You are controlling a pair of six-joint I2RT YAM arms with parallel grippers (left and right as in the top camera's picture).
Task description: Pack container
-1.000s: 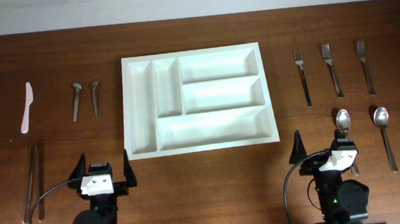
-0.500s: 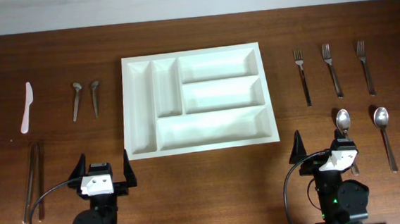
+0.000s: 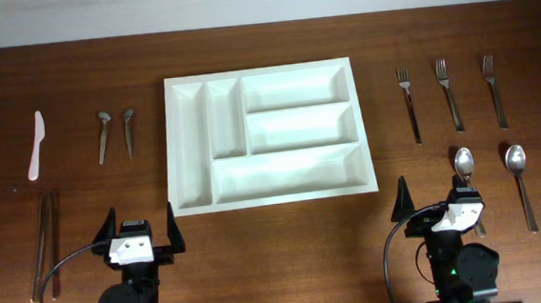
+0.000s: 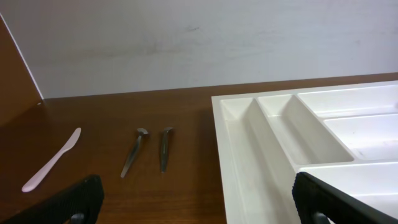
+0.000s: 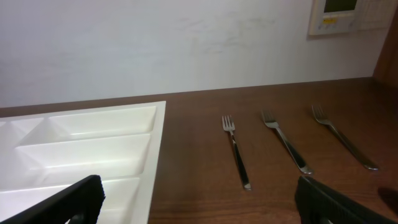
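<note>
Container [image 3: 269, 201] apart from left hand [image 3: 140, 218], right hand [image 3: 438, 202] (both agape); bare table [image 3: 287, 255] between

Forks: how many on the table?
3, side by side right of the tray: near fork, middle fork, far fork. None look hidden.

Wooden table [image 3: 278, 266] carries white container [image 3: 206, 127], forks [image 3: 449, 101], spoons [image 3: 520, 177], a white knife [image 3: 35, 147].

Bare bench [image 3: 387, 115] lanes flank the cutlery tray [image 3: 282, 175]. Forks [image 3: 449, 96] and spoons [image 3: 514, 158] block right; teaspoons [image 3: 103, 134], probably chopsticks [image 3: 40, 234], block left.
</note>
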